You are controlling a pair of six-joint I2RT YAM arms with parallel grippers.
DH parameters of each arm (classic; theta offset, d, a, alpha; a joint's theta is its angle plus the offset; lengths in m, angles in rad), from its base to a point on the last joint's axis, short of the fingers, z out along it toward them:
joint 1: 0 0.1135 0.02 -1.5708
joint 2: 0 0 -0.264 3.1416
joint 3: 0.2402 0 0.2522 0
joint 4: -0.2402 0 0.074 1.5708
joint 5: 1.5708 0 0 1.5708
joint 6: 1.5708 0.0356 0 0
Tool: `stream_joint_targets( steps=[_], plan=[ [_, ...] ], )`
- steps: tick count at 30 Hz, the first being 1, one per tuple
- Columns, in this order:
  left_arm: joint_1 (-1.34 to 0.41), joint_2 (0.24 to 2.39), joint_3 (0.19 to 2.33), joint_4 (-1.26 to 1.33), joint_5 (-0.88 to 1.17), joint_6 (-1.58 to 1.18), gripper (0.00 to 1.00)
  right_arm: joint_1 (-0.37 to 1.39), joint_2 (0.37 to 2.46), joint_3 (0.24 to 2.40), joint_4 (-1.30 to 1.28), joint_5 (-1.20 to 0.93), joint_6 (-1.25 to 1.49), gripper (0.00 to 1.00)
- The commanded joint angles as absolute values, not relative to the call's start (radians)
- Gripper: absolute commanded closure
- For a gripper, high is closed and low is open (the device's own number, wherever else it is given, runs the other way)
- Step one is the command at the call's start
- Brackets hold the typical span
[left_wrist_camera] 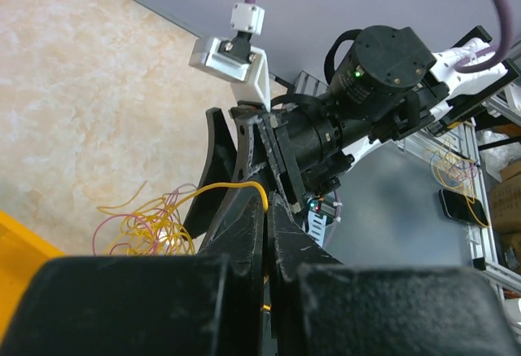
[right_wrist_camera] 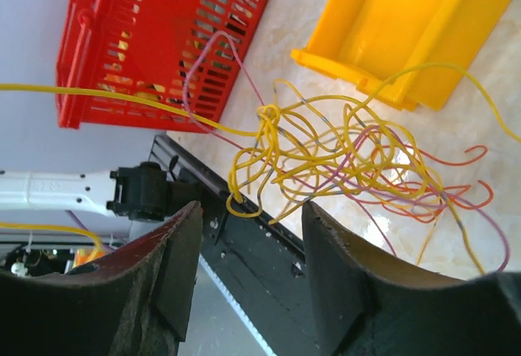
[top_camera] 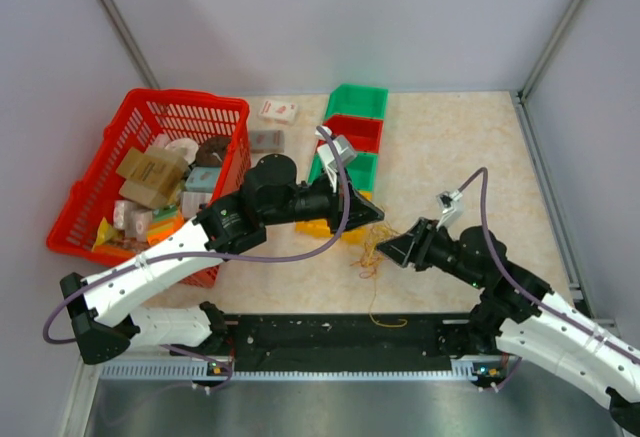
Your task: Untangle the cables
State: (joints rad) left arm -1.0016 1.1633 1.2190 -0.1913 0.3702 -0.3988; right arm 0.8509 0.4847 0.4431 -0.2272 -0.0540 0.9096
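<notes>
Left fingers (left_wrist_camera: 264,217): closed to a narrow seam, with a yellow strand (left_wrist_camera: 228,185) coming out from between the tips and arcing away. I judge it pinched, though the contact itself is hidden inside the seam.

Right fingers (top_camera: 390,247): partly open, holding nothing.

Cables (right_wrist_camera: 326,152): one loose tangle of yellow, orange and red loops hanging above the surface (top_camera: 450,147), just in front of the yellow bin (right_wrist_camera: 407,22) and well clear of the red basket (right_wrist_camera: 155,30). In the top view the tangle sits between my two sets of fingers, with one strand trailing toward the near edge.

Governing relation: the bulk of the tangle lies directly ahead of my right fingers, in line with their open gap and not yet between them. Its spread runs across that gap rather than along it. A knot sits at the end of the tangle nearer the basket, and from it a single yellow line runs off straight toward the basket side. I judge this to be the strand held on the left, but cannot trace it the whole way.

Finding: the right arm is nearer the mass and the left has only one strand, so the next move falls to the right, closing on the loops beside the knot.
</notes>
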Motion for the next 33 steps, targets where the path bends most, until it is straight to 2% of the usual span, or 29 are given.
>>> stream_joint_targets(
  steps=[1,6,11,15,18,21,24,27,29,33],
  plan=[
    [-1.005,1.152,1.215,-0.126,0.38,-0.413,1.0,0.864,0.501,0.538,-0.285,0.038,0.949,0.46],
    [-1.005,1.15,1.212,-0.118,0.385,-0.42,1.0,0.864,0.564,0.555,-0.291,0.055,0.962,0.45],
    [-1.005,1.143,1.197,-0.097,0.4,-0.433,1.0,0.864,0.572,0.546,-0.328,0.201,0.992,0.53],
    [-1.005,1.131,1.195,-0.11,0.397,-0.428,1.0,0.864,0.587,0.537,-0.318,0.282,0.997,0.75],
    [-1.005,1.106,1.192,-0.129,0.377,-0.416,1.0,0.865,0.606,0.528,-0.304,0.308,0.988,0.84],
    [-1.005,1.085,1.19,-0.143,0.362,-0.402,1.0,0.864,0.604,0.494,-0.256,0.334,0.98,1.0],
    [-1.005,1.049,1.207,-0.19,0.315,-0.361,1.0,0.864,0.603,0.462,-0.34,0.493,1.044,1.0],
    [-1.005,0.965,1.261,-0.319,0.156,-0.253,1.0,0.851,0.604,0.442,-0.582,0.684,1.219,1.0],
    [-1.003,0.896,1.29,-0.402,0.018,-0.194,1.0,0.807,0.61,0.431,-0.688,0.725,1.31,1.0],
    [-1.003,0.752,1.316,-0.508,-0.266,-0.126,1.0,0.738,0.609,0.411,-0.745,0.744,1.327,1.0]
  ],
)
